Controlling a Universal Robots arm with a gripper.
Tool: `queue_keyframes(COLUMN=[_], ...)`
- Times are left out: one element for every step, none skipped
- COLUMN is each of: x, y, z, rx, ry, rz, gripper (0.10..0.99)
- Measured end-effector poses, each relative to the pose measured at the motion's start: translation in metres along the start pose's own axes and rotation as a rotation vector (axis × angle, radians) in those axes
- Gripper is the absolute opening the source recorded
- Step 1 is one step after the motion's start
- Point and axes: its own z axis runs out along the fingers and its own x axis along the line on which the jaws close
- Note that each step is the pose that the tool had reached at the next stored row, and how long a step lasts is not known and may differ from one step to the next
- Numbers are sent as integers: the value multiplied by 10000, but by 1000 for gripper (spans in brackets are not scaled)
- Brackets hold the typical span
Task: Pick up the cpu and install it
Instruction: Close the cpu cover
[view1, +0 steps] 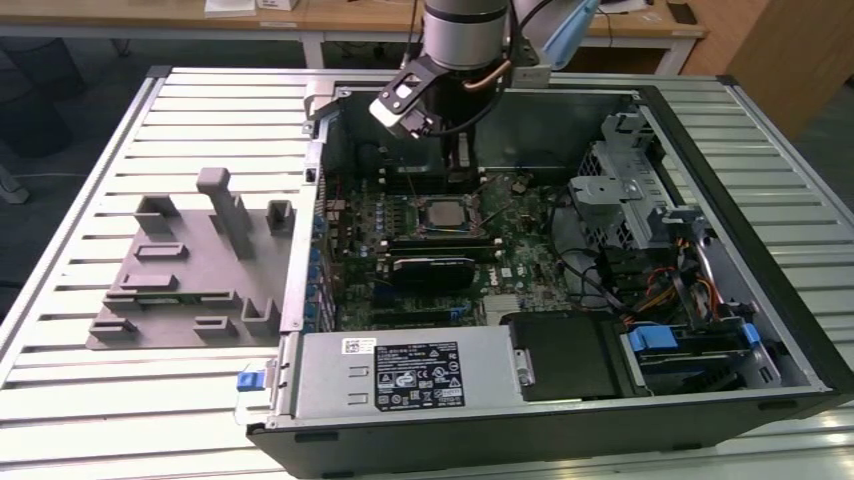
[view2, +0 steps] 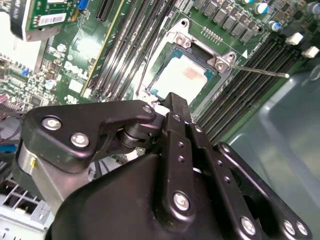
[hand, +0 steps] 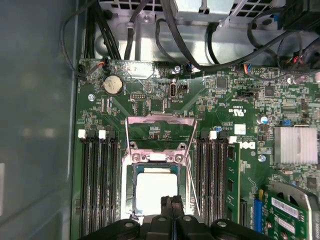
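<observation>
Black jointed linkage of the claw is closest to the lens in both wrist views. Its two narrow fingers are pressed together with nothing between them. Just past the fingertips is the cpu, a pale silvery square lying flat inside the motherboard socket. The tips hang over one edge of it; whether they touch it cannot be told. The socket's metal retaining frame stands hinged open, clear of the chip. Rows of black memory slots run along both sides of the socket on the green motherboard, and a round coin battery sits farther off on the board.

In the exterior view, the robot arm hangs from the upper middle of the frame over an open black computer case that fills the centre and the exterior view's right. There the cpu shows as a small square mid-board. A grey slotted holder block lies at the exterior view's left on a slatted metal worktop, beside the case.
</observation>
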Motion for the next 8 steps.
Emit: queue_keyframes(x=[-2, -3, -4, -5, -5, -5, -5, -5], y=[1, 2, 3, 3, 4, 4, 4, 4], z=[-25, -46, -65, -80, -85, -86, -86, -86], rx=[1, 1, 1, 0, 1, 0, 0, -1], ry=[0, -1, -1, -1, -1, 1, 1, 2], rz=[0, 0, 0, -1, 0, 0, -1, -1], gripper=[106, 106, 106, 106, 106, 106, 106, 106])
